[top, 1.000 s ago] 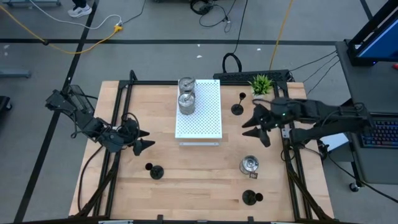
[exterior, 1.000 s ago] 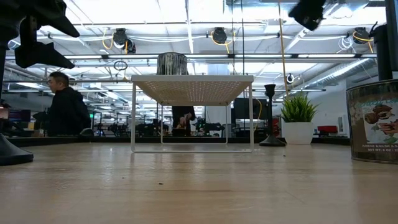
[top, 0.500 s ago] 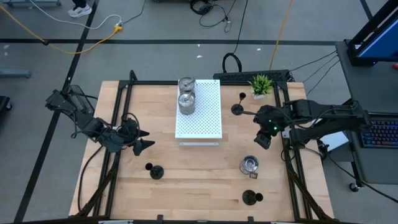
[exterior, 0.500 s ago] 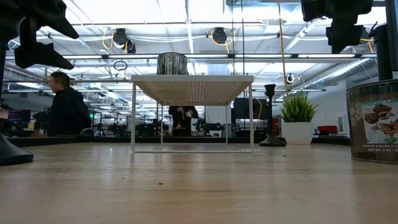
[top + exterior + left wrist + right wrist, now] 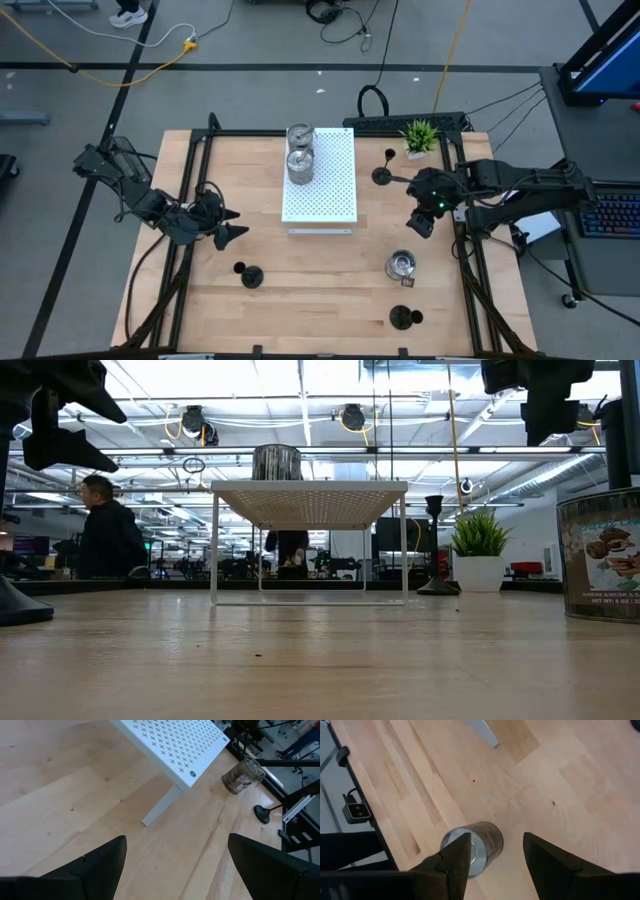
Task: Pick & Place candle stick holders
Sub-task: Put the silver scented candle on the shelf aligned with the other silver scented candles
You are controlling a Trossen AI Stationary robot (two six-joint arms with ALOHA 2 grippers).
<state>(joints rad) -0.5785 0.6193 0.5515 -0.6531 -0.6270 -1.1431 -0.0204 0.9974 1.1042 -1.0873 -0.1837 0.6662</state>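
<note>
While two silver holders [image 5: 299, 152] sit on the white board [image 5: 320, 178], four remain on the table [image 5: 320, 290]; the empty right end effector [image 5: 422, 210] hovers, fingers apart, near the silver one [image 5: 401, 265].

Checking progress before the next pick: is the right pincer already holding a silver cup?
No, the right pincer is open and empty above a silver cup on the table.

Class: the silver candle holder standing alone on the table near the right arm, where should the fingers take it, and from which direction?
Grip the silver holder across its round wall, coming straight down: it stands upright, mouth up, and the right gripper hangs open nearly above it.
</note>
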